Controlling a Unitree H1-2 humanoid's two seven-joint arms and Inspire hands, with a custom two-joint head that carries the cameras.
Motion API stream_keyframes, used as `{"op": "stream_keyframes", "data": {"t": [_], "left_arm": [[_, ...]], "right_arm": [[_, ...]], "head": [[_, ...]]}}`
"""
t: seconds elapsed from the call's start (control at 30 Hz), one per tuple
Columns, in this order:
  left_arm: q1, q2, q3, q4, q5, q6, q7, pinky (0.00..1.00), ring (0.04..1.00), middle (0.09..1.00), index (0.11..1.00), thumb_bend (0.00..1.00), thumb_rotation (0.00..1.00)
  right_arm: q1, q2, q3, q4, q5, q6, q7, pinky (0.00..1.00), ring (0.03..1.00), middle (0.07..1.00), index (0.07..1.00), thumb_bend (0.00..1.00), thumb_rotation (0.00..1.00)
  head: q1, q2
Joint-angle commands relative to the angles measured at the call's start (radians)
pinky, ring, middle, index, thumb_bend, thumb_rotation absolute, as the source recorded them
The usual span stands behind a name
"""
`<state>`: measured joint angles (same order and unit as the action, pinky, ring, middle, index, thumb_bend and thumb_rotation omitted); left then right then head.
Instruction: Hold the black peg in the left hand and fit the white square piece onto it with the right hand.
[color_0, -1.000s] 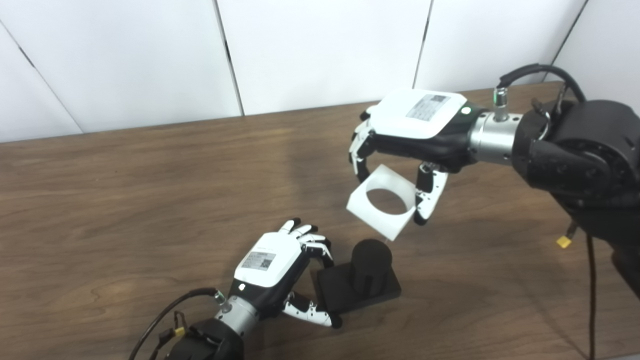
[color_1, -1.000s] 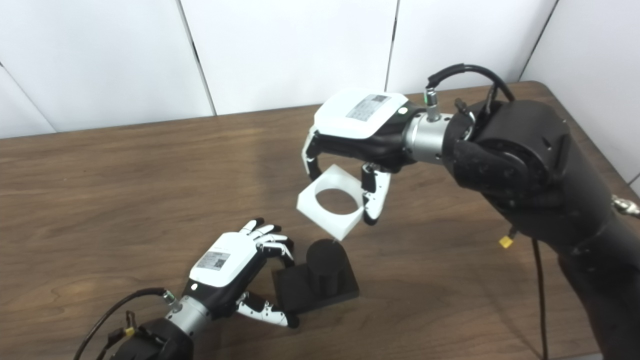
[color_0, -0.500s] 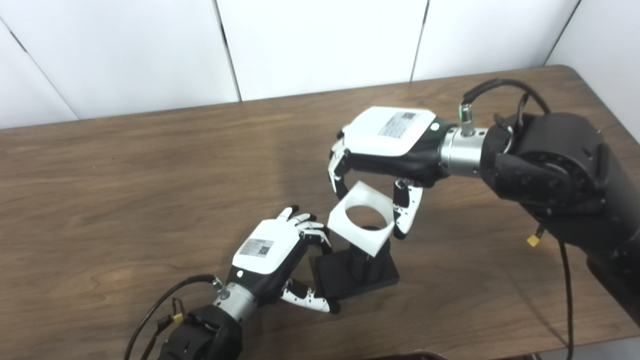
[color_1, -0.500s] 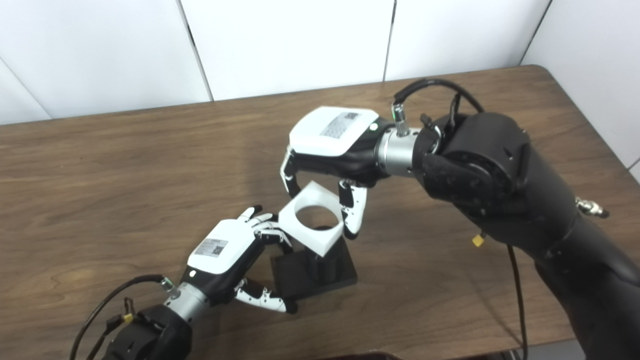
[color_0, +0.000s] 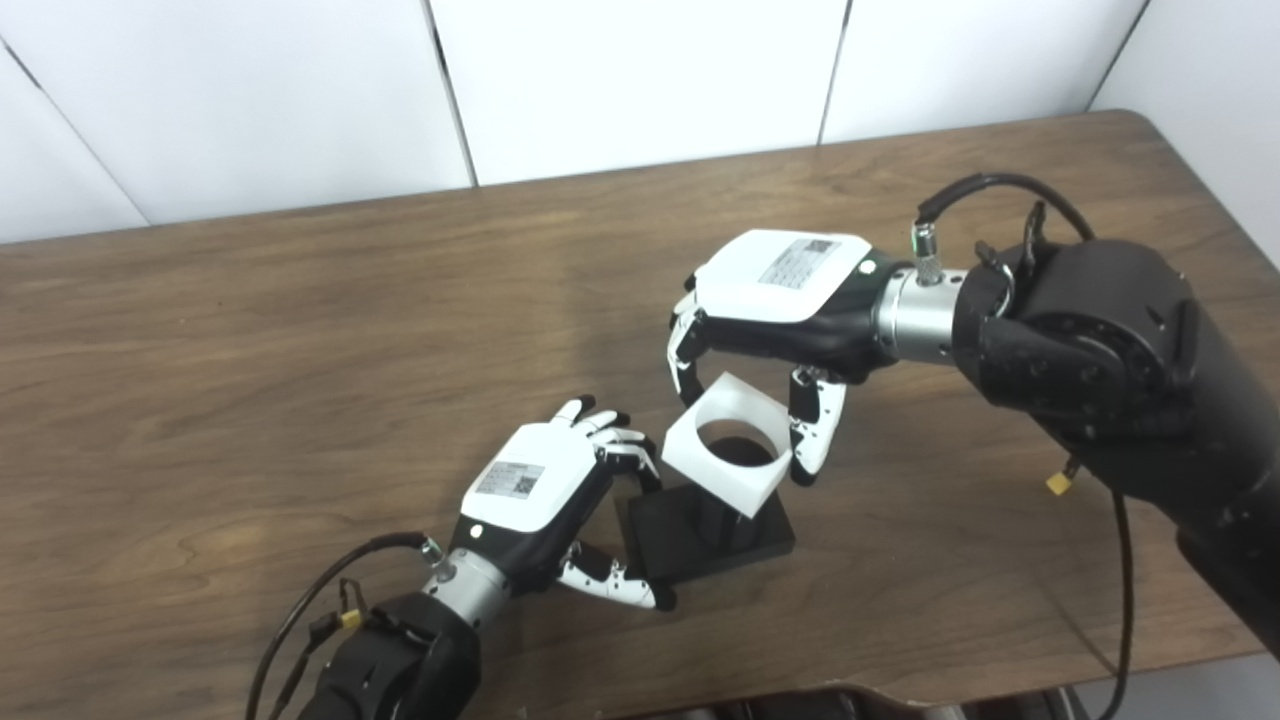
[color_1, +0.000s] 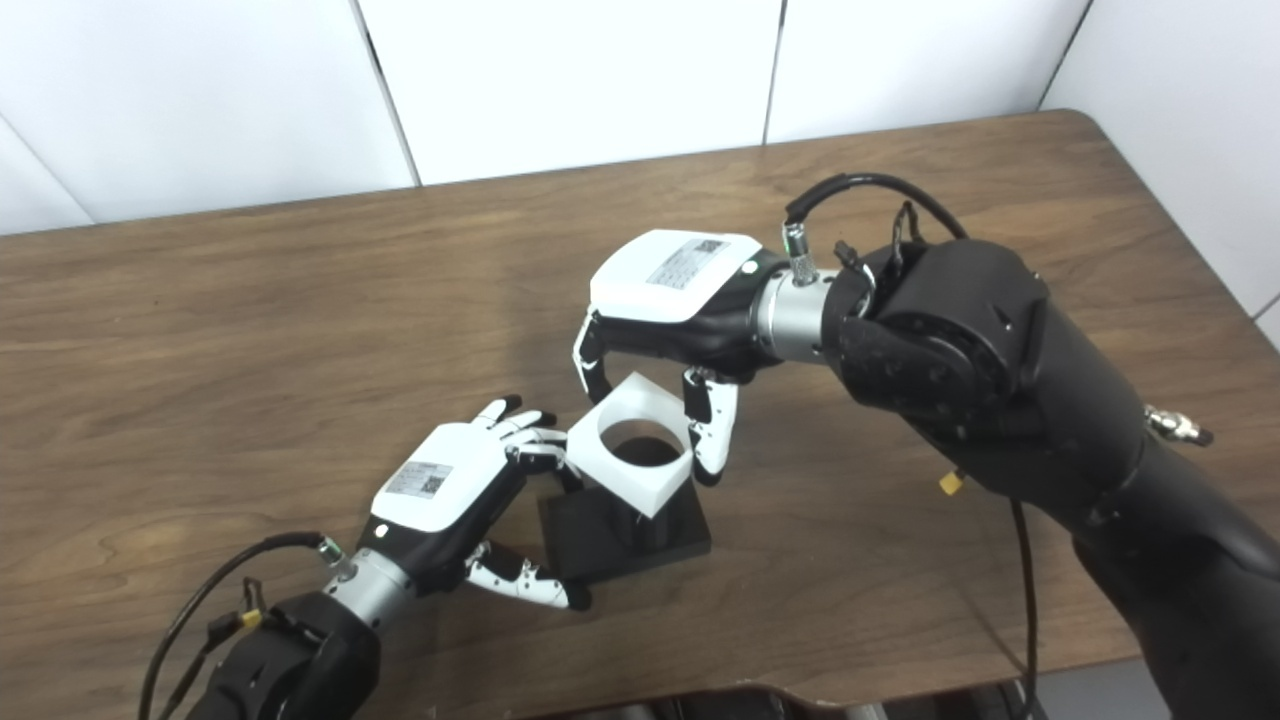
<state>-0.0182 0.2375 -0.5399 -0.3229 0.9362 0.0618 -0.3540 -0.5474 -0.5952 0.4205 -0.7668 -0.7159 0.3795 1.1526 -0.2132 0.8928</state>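
Just below the middle of the frame, the white square piece (color_0: 727, 458) sits tilted over the black peg (color_0: 738, 452), whose round top shows through the piece's round hole; whether the piece is fully seated cannot be told. The peg stands on a flat black base (color_0: 712, 534) that rests on the brown table (color_0: 250, 330). The right hand (color_0: 775, 315), reaching in from the right side of the frame with its white back turned upward, pinches the piece between its fingers (color_0: 686, 345) on the far left corner and its thumb (color_0: 808, 435) on the right edge. The left hand (color_1: 455, 500), coming up from the lower left, curls around the left edge of the base, fingers above and thumb (color_1: 530, 585) below, lightly closed on it. The right eye view shows more of the base's front face beneath the piece, while the left eye view shows the yellow tag (color_0: 1058, 483) hanging under the right arm more clearly.
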Motion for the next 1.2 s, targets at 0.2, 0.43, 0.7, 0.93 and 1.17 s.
{"op": "stream_keyframes", "data": {"t": [0.2,0.43,0.7,0.93,1.17], "left_arm": [[0.008,0.032,-0.005,0.006,0.028,-0.002,-0.049,1.0,0.908,0.806,0.489,0.51,0.05],[0.007,0.03,-0.004,0.003,0.03,-0.002,-0.047,1.0,0.902,0.803,0.489,0.51,0.05],[0.007,0.028,-0.006,0.003,0.035,-0.002,-0.047,1.0,0.907,0.807,0.489,0.51,0.06],[0.007,0.027,-0.006,0.004,0.035,-0.003,-0.044,1.0,0.907,0.805,0.489,0.51,0.06],[0.008,0.03,-0.005,0.002,0.037,-0.001,-0.049,1.0,0.91,0.807,0.489,0.51,0.06]], "right_arm": [[-0.02,0.002,-0.006,-0.024,-0.004,0.004,0.027,0.95,0.876,0.773,0.483,0.52,0.13],[-0.005,0.006,0.004,-0.033,-0.013,-0.005,0.024,0.94,0.872,0.764,0.484,0.52,0.13],[0.022,0.025,0.023,-0.058,-0.055,-0.015,0.037,0.94,0.871,0.766,0.482,0.52,0.13],[0.039,0.048,0.042,-0.068,-0.104,-0.016,0.051,0.95,0.875,0.761,0.481,0.52,0.13],[0.049,0.065,0.045,-0.075,-0.137,-0.019,0.063,0.94,0.881,0.762,0.482,0.52,0.13]], "head": [[0.0,0.001],[0.006,0.007],[0.006,0.009],[0.007,0.01],[0.01,0.009]]}}
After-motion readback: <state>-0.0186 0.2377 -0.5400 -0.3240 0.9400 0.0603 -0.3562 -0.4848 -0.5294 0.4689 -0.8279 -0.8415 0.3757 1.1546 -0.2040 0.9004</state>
